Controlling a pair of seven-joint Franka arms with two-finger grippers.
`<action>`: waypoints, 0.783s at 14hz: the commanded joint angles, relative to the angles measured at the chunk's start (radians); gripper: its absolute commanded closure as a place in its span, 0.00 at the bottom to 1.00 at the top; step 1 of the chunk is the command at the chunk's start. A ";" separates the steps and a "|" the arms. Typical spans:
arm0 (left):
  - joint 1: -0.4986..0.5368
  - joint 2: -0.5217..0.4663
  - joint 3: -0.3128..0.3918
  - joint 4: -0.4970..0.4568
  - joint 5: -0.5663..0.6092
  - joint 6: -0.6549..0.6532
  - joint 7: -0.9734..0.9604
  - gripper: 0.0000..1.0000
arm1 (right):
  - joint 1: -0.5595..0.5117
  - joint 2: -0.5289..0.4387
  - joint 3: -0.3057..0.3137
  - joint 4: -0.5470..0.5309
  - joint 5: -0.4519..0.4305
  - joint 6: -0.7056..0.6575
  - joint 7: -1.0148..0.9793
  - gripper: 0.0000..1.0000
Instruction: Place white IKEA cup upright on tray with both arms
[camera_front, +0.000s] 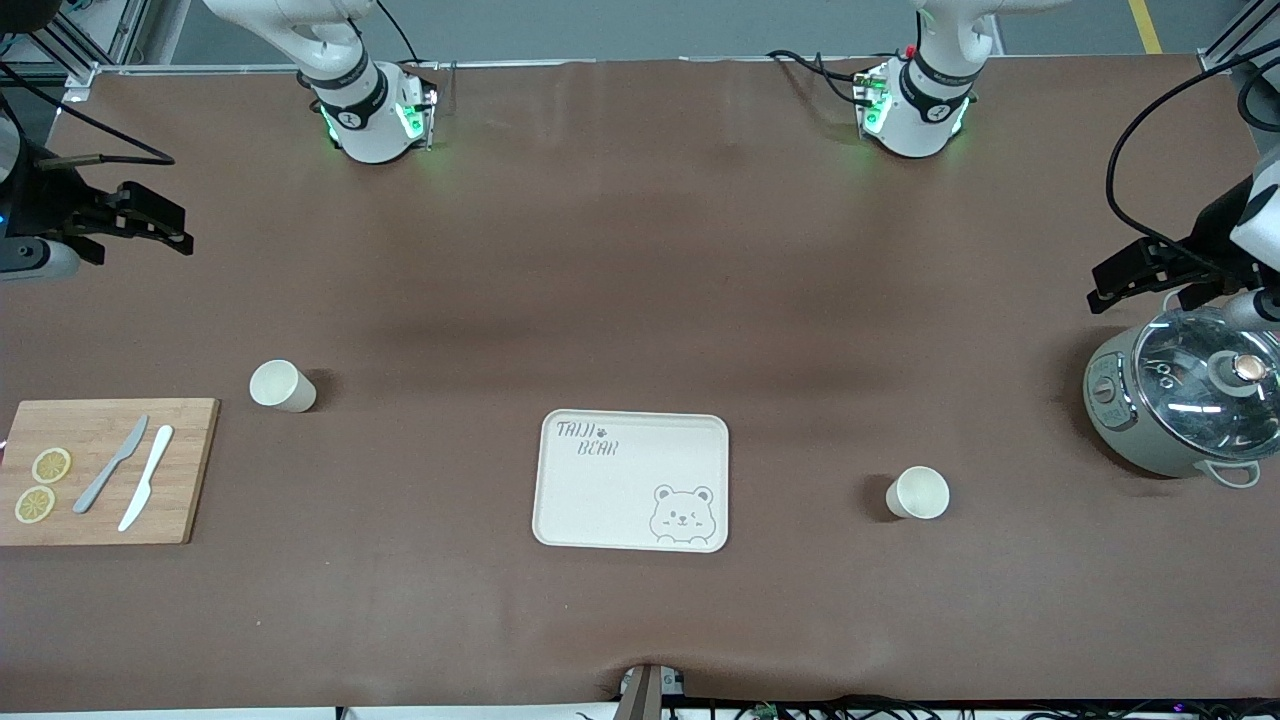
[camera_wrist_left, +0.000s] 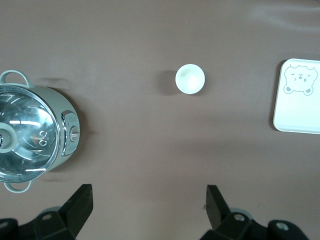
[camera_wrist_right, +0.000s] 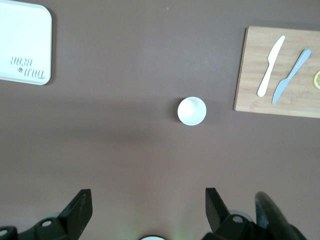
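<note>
Nearest to the front camera lies the tray (camera_front: 600, 490), flat on the table with nothing on it. From the tray, one white cup stands at about 3 o'clock, toward the left arm's end; I call it the cup by the pot (camera_front: 917, 493). The other, the cup by the board (camera_front: 282, 385), stands at about 10 o'clock, toward the right arm's end. Both seem upright, mouth up, and well apart from the tray. A wooden board (camera_front: 100, 470) with two knives and lemon slices lies at 9 o'clock of the tray, and a pot (camera_front: 1185, 400) with a glass lid at about 2 o'clock. The left gripper (camera_front: 1140, 275) hangs over bare table just beside the pot, and the right gripper (camera_front: 150, 225) over bare table at 12 o'clock of the board.

From the left wrist, the left gripper (camera_wrist_left: 147, 197) has its fingers spread wide and holds nothing. The cup by the pot (camera_wrist_left: 190, 79) shows a round open mouth, between the pot (camera_wrist_left: 30, 135) and the tray (camera_wrist_left: 297, 100).

From the right wrist, the right gripper (camera_wrist_right: 147, 200) is also wide apart and empty. The cup by the board (camera_wrist_right: 192, 111) sits between the board (camera_wrist_right: 275, 70) and the tray (camera_wrist_right: 25, 42).

I judge that the task has not begun: no cup is grasped. The next move calls for each arm to come down over its own cup, close on the wall, and carry it upright to the tray.
</note>
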 joint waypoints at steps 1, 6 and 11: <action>0.006 -0.007 -0.007 0.000 0.006 -0.006 0.006 0.00 | 0.010 -0.004 -0.002 -0.004 -0.008 0.029 -0.005 0.00; 0.008 -0.002 -0.002 0.024 -0.012 -0.006 -0.011 0.00 | 0.009 0.014 -0.002 -0.003 -0.011 0.052 -0.005 0.00; 0.006 0.009 -0.002 0.021 -0.014 -0.011 -0.006 0.00 | -0.001 0.019 -0.003 0.002 -0.011 0.045 -0.005 0.00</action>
